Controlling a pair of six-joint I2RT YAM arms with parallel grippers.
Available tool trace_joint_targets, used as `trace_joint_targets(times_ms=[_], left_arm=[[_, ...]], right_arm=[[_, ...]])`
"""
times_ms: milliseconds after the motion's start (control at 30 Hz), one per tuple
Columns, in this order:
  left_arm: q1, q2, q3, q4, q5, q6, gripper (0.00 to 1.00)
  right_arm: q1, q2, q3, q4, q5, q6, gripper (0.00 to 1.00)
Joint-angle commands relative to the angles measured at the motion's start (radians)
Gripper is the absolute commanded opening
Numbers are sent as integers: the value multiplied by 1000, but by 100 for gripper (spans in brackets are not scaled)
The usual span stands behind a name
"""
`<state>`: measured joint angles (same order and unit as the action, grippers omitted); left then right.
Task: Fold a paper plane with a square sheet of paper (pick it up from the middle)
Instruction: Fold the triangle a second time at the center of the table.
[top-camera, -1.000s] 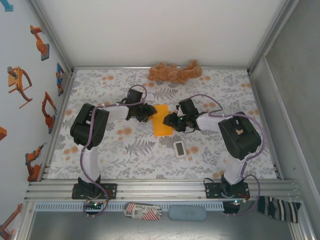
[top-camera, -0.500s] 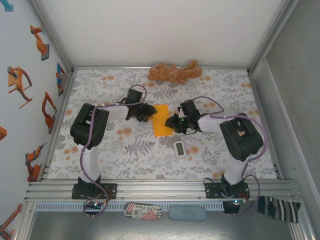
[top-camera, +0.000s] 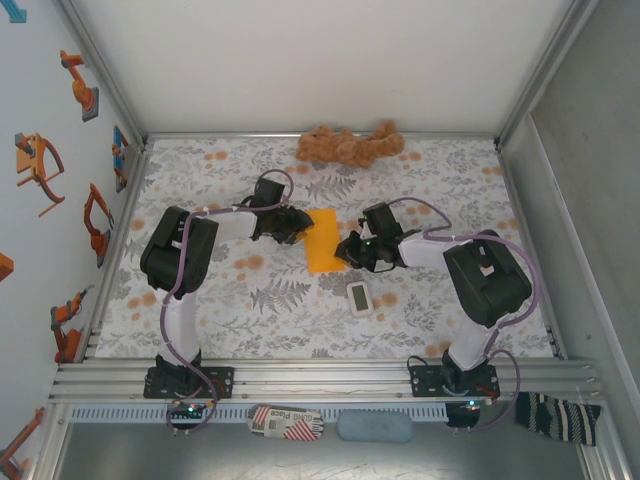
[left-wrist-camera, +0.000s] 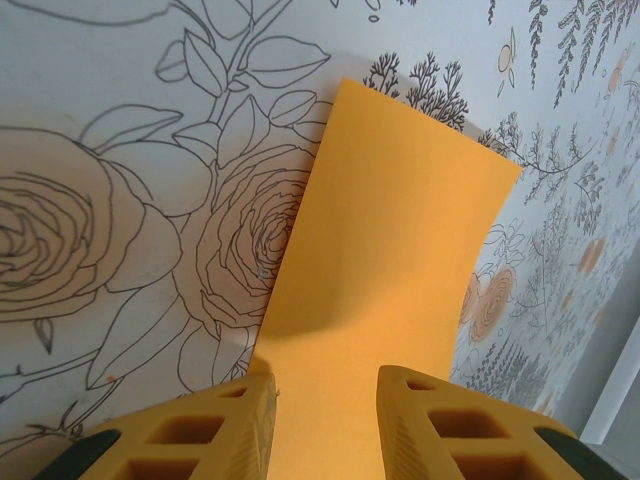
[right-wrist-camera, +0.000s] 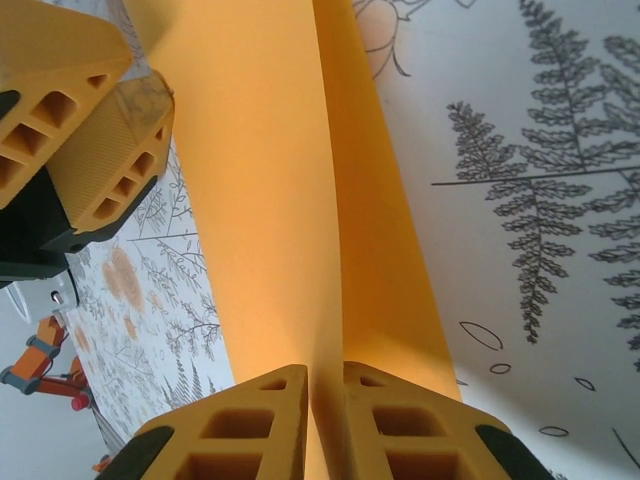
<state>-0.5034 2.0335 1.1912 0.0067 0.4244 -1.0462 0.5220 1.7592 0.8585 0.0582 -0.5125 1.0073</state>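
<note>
The right gripper (right-wrist-camera: 323, 390) has closed since a second ago and now pinches the raised fold of the square sheet of paper (right-wrist-camera: 270, 200) at mid-table, likely to set the crease, while beyond it the left gripper (left-wrist-camera: 325, 392), jaws apart, straddles the far edge, apparently steadying it.

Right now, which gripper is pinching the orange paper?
The right gripper: its fingers meet on a raised fold of the square sheet of paper. The left gripper stands open over it.

Black arms (top-camera: 178, 250), purple cables (top-camera: 164, 305), yellow hands (left-wrist-camera: 325, 385) (right-wrist-camera: 325, 378)
</note>
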Motion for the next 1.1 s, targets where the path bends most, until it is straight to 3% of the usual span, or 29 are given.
trace_joint_targets(times_ms=[0, 333, 1067], left_arm=[[5, 80, -36, -98, -70, 4, 35], [5, 70, -38, -87, -56, 14, 35], [4, 73, 2, -104, -8, 76, 36]], right_arm=[[-4, -48, -18, -18, -7, 17, 15], [-4, -63, -13, -33, 0, 16, 0], [46, 98, 215, -93, -42, -23, 0]])
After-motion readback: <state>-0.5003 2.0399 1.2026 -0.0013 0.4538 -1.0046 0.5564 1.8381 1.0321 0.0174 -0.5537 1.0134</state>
